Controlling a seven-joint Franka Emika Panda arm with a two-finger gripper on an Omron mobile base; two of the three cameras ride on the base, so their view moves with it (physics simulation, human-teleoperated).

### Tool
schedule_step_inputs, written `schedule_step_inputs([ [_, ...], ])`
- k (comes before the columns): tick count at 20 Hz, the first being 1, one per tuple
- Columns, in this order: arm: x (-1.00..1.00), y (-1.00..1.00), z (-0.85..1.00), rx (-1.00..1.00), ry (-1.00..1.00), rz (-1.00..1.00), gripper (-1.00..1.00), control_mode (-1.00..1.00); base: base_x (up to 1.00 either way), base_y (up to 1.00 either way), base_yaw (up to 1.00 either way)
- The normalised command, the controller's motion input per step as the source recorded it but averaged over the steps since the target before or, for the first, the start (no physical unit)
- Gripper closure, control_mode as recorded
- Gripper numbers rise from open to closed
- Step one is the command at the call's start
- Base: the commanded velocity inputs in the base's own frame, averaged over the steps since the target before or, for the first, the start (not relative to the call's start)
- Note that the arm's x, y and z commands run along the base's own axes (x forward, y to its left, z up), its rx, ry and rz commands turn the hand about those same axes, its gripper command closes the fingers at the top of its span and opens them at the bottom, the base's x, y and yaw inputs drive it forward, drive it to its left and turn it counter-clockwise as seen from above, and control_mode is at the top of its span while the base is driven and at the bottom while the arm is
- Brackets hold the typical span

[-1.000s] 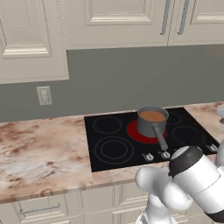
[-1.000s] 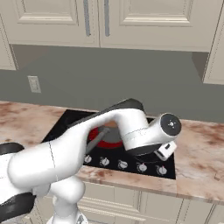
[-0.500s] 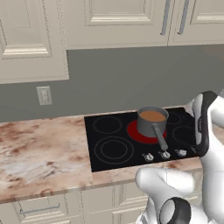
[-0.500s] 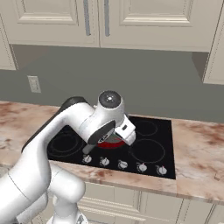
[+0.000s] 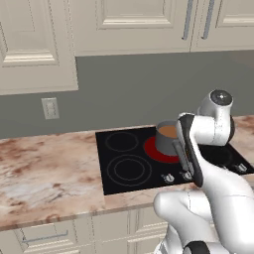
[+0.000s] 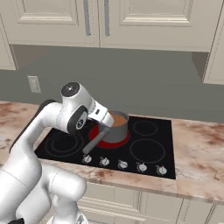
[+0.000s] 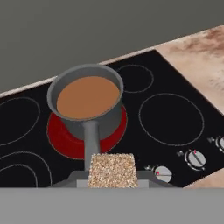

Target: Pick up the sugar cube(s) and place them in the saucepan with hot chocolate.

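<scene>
Holding a speckled sugar cube (image 7: pixel 111 170) pinched between its closed fingers, the gripper (image 7: pixel 111 177) hangs above the near end of the saucepan (image 7: pixel 86 105) handle. The handle's long axis runs straight ahead from the fingers to the hot chocolate (image 7: pixel 88 97), just beyond them and lower, over the red-glowing burner (image 7: pixel 65 136).
</scene>
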Motion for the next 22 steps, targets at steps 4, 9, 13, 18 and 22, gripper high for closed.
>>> schedule_step_inputs([
  [4,0.83,0.16,0.00,-0.09,0.11,0.25,1.00,-1.00,0.00,0.00,0.00],
  [9,0.67,0.02,0.01,-0.03,0.15,0.21,1.00,-1.00,0.00,0.00,0.00],
  [13,0.21,0.00,-0.09,-0.01,0.06,0.02,1.00,-1.00,0.00,0.00,0.00],
  [18,0.24,0.00,-0.24,-0.01,0.03,0.00,1.00,-1.00,0.00,0.00,0.00],
  [22,0.11,0.00,-0.15,-0.01,0.01,0.00,1.00,-1.00,0.00,0.00,0.00],
])
